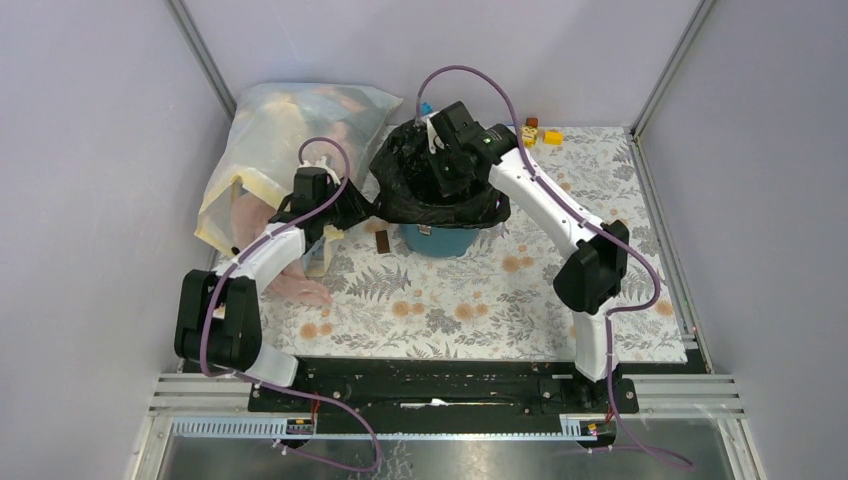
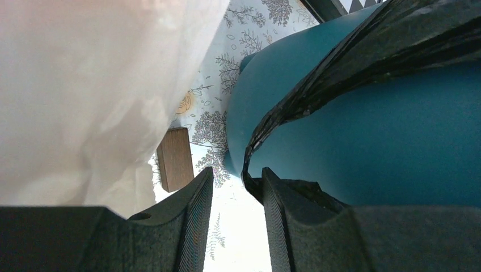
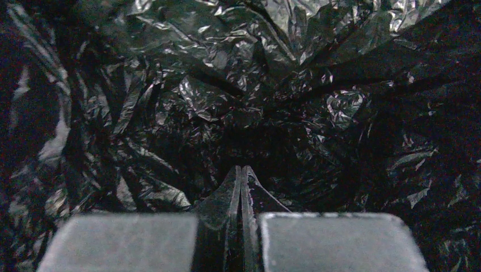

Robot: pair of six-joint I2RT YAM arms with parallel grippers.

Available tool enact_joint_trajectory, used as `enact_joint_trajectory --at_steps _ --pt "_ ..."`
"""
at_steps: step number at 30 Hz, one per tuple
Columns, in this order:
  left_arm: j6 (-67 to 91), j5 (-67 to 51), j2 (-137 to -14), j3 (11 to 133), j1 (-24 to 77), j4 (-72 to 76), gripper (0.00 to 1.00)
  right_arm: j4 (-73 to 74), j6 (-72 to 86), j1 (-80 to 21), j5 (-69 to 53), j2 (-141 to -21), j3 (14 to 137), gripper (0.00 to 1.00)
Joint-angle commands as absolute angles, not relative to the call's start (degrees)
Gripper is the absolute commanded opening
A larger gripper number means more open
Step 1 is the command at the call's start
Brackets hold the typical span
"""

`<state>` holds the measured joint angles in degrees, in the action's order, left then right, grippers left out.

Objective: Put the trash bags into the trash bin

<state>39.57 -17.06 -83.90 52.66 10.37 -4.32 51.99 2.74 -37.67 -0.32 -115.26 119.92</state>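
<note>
The trash bag [image 1: 405, 190] is seen draped over the mouth of the teal trash bin [image 1: 440, 241], at upper centre of the top view. Its crumpled skirt is hung outside the rim, and only the bin's lower wall is left showing. The right gripper [image 3: 241, 175] is sunk into the bag's hollow from above; its fingers are pressed together, and nothing can be made out between them. One corner of the bag is drawn out in a dark strand toward the left of the frame, where it is met by the left gripper [image 2: 237, 173]. Its long axis is thus laid across the picture from bin to gripper. In the left wrist view the jaws are held partly apart, with tablecloth visible through the gap. The strand is bunched against the tip of the right-hand finger [image 2: 278, 215], and whether it is pinched or merely hooked cannot be told. The next move is judged to turn on this strand, which would have to be carried rightward and over the rim, the left arm being nearer to it. The surface is a floral tablecloth [image 1: 450, 300]. Room on the left is narrowed by a translucent bag of clothes [image 1: 290, 130] and a small brown block [image 1: 383, 242] beside the bin.
</note>
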Motion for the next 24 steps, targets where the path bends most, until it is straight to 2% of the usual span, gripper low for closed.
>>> enact_joint_trajectory --at_steps 1,9,15,20,24 --pt "40.01 -20.37 -86.25 55.12 10.13 1.12 0.39 53.00 0.74 -37.93 2.11 -117.49 122.36 0.00" --pt "40.59 -21.23 -88.55 54.76 10.94 3.44 0.34 51.32 0.68 -37.94 2.81 -121.25 118.46 0.00" --pt "40.04 -19.95 -90.20 55.57 12.80 3.76 0.19 48.10 2.65 -37.88 6.00 -122.96 113.33 0.00" --pt "40.06 -19.91 -92.44 56.50 14.00 4.23 0.01 46.13 3.26 -37.91 5.18 -126.04 111.40 0.00" --pt "39.58 -19.51 -92.96 56.69 14.41 4.23 0.00 46.01 3.57 -37.86 4.22 -128.97 111.46 0.00"
